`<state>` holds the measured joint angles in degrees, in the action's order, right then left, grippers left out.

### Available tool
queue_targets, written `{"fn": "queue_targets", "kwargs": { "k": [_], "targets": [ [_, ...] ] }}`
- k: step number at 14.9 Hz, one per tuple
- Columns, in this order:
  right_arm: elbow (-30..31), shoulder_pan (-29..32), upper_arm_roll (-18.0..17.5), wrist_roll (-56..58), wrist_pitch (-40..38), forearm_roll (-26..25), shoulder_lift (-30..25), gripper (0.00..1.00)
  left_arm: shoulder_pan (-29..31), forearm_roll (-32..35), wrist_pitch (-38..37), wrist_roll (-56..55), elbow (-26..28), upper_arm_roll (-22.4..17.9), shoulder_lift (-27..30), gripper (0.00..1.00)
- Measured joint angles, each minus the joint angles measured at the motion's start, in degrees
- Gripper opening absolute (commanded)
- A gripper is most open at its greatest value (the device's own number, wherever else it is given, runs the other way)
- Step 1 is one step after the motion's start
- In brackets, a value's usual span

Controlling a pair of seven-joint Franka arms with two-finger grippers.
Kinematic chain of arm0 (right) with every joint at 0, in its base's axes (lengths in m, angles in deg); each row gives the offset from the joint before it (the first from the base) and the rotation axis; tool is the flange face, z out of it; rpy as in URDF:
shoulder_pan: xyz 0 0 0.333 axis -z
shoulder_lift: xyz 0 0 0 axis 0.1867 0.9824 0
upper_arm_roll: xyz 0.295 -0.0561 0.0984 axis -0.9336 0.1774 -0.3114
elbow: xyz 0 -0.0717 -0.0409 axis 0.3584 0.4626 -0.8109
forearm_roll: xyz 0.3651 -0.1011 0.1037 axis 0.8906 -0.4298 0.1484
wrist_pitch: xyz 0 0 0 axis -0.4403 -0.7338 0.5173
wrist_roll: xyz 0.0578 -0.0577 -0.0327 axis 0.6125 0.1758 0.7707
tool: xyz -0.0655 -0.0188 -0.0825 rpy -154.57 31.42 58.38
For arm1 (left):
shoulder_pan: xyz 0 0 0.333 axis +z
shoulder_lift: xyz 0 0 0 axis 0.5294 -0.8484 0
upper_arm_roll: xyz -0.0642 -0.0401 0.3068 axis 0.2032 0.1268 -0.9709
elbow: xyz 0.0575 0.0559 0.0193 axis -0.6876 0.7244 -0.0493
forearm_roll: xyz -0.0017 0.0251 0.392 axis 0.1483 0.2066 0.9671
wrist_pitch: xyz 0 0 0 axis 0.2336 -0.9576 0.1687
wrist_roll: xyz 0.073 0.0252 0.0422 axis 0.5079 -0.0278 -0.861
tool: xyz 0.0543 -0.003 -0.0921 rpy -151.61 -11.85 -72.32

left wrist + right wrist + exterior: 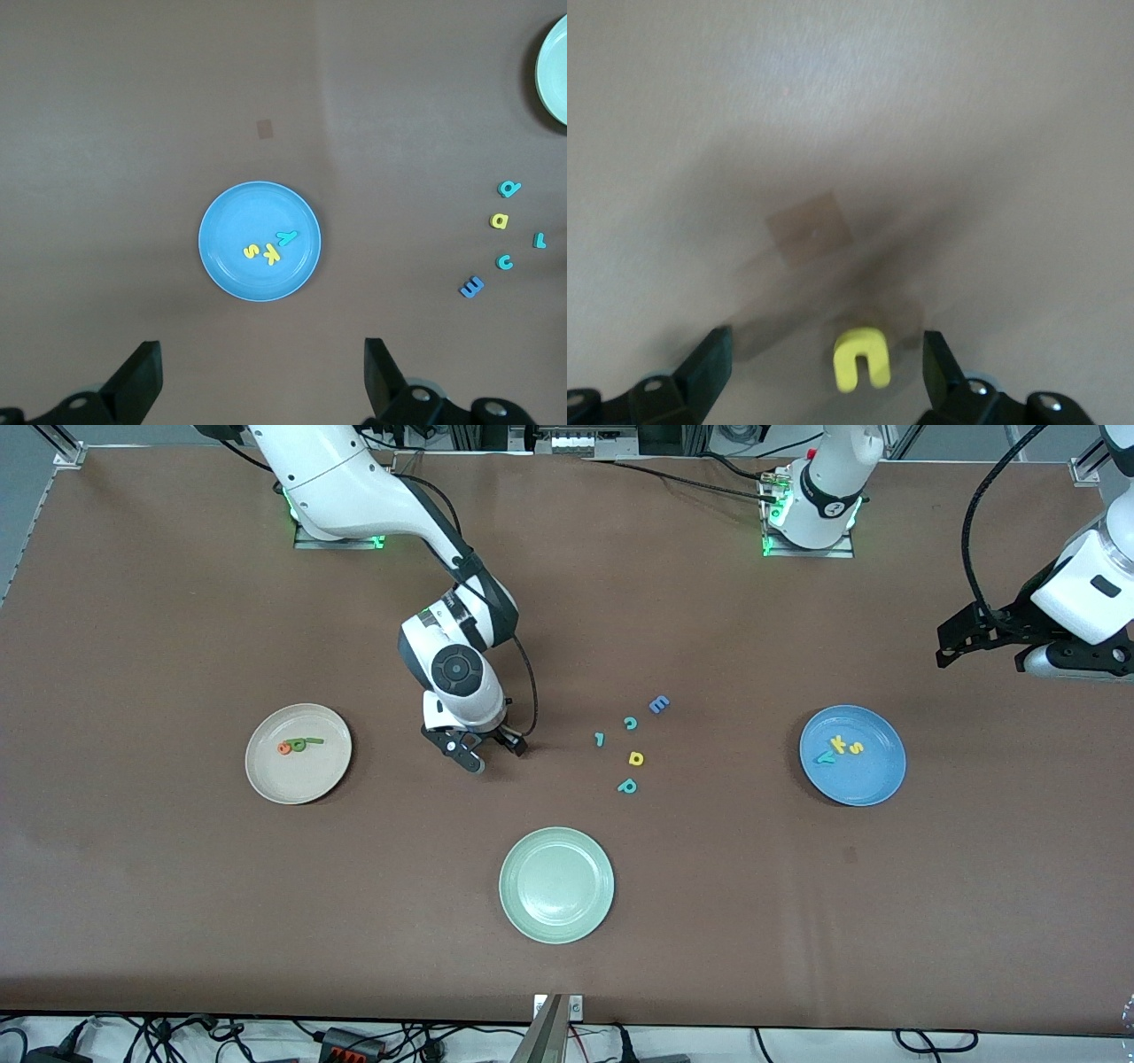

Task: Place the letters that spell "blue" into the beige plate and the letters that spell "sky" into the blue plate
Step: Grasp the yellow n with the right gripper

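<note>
The yellow u (861,358) lay flat on the surface, between the wide-spread fingers of the right end effector (477,751), at about three o'clock from the beige plate (266,775). It looked light, soft and thin, so it would probably be best pinched across its two prongs. The left end effector (257,381) waited, wide open, above the blue plate (226,248).

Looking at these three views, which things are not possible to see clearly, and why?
- Yellow u: shows only in the right wrist view, between the fingers of the open right gripper; in the front view the right gripper hides it.
- Letters in the beige plate: front view only, too small and overlapping to read.
- Left gripper: open over the blue plate; the front view's edge cuts off its arm.
</note>
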<state>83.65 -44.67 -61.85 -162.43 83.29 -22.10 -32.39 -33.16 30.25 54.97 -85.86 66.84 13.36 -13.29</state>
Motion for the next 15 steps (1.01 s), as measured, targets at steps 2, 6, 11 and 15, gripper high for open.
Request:
{"fn": "queue_targets", "kwargs": {
  "k": [2, 6, 11, 15],
  "targets": [
    [0.0, -0.1, -0.9, -1.3, 0.1, 0.0, -0.2, 0.90, 0.0, 0.0, 0.0, 0.0, 0.0, 0.0, 0.0, 1.00],
    [0.1, 0.1, -1.0, -1.6, 0.1, 0.0, -0.4, 0.90, -0.1, 0.0, 0.0, -0.1, 0.0, 0.0, 0.0, 1.00],
    [3.0, 0.8, -0.9, -1.6, 3.1, 0.0, -1.9, 0.91, -0.1, 0.0, 0.0, -0.2, 0.0, 0.0, -0.1, 1.00],
    [5.7, 0.8, -0.9, -1.6, 5.5, 0.0, -2.9, 0.89, -0.2, 0.0, 0.0, -0.2, -0.1, 0.0, -0.1, 1.00]
  ]
}}
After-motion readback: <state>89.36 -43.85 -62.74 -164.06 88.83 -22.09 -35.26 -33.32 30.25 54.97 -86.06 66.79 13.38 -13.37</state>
